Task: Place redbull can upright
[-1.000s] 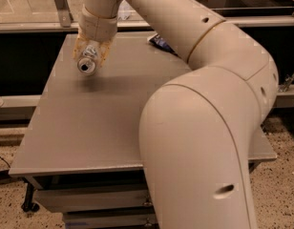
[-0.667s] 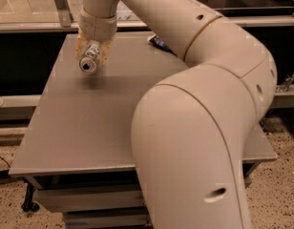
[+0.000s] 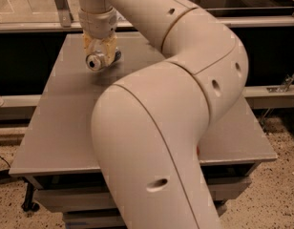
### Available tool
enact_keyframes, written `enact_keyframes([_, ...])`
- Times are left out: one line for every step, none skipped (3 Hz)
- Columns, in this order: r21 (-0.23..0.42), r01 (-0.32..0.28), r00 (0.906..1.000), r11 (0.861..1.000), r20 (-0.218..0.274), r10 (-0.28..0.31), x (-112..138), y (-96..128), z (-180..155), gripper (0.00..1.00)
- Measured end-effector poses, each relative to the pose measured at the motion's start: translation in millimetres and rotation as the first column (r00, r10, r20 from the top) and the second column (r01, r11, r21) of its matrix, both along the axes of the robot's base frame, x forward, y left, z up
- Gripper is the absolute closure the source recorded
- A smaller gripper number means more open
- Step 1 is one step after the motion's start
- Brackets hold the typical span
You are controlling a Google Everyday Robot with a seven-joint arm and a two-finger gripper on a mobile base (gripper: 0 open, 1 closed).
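The redbull can [image 3: 95,61] is held lying on its side over the far left part of a grey table [image 3: 56,128]. Its round silver top faces the camera and a sliver of its blue body shows behind. The gripper [image 3: 100,57] comes down on it from above, its pale fingers [image 3: 110,46] closed on either side of the can's body. A soft shadow on the tabletop just below suggests the can hangs a little above the surface rather than resting on it. Held sideways like this, the can likely needs the wrist to turn before its base can meet the table. The robot's large cream arm [image 3: 185,80] sweeps across the middle of the view and hides much of the table's right side. Compared with a second ago, the can and gripper sit slightly further right, and the arm's elbow has swung to cover more of the table.
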State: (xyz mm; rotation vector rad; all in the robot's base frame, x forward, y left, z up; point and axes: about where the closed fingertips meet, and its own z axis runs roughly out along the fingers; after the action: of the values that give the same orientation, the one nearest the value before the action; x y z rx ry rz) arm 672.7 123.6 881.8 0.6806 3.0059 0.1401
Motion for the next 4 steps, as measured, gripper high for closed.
enact_keyframes([-0.003, 0.167, 0.9851, 0.986, -0.041, -0.167, 0, -4, -2, 1.0])
enact_keyframes([0.021, 0.162, 0.9868, 0.987, -0.018, -0.161, 8, 1, -3, 1.0])
enact_keyframes([0.107, 0.068, 0.9977, 0.992, -0.006, -0.068, 8, 14, -4, 1.0])
enact_keyframes([0.154, 0.047, 0.9933, 0.987, 0.098, -0.062, 5, 40, 15, 1.0])
